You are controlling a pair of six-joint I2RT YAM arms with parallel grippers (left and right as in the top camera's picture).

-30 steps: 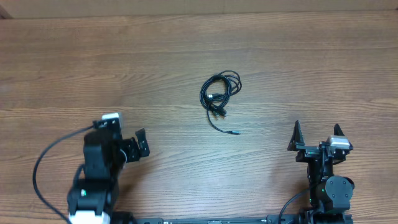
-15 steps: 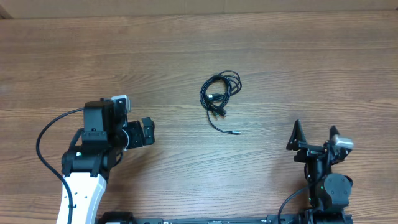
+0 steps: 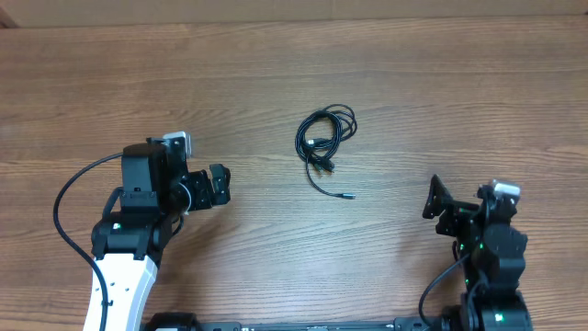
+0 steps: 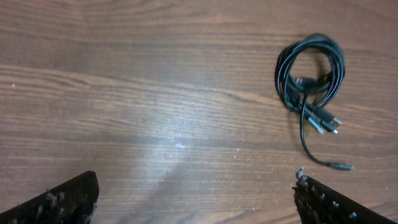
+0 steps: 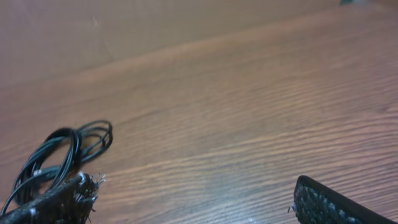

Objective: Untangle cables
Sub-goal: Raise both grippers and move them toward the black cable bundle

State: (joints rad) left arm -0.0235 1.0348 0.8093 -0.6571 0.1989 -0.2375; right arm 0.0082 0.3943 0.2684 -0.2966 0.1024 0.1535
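Note:
The cables [image 3: 323,140] lie as one small tangled coil of thin black cords at the table's middle, with plug ends trailing toward the front. The coil also shows in the left wrist view [image 4: 311,74] at upper right and in the right wrist view [image 5: 59,155] at lower left. My left gripper [image 3: 213,187] is open and empty, left of the coil and apart from it. My right gripper [image 3: 457,200] is open and empty, at the front right, well clear of the coil.
The wooden table [image 3: 441,83] carries nothing else in view. The left arm's thick black wire [image 3: 69,198] loops at the front left.
My left gripper has moved up and to the right, toward the cables. My right gripper has tilted and shifted slightly. The cables have not moved.

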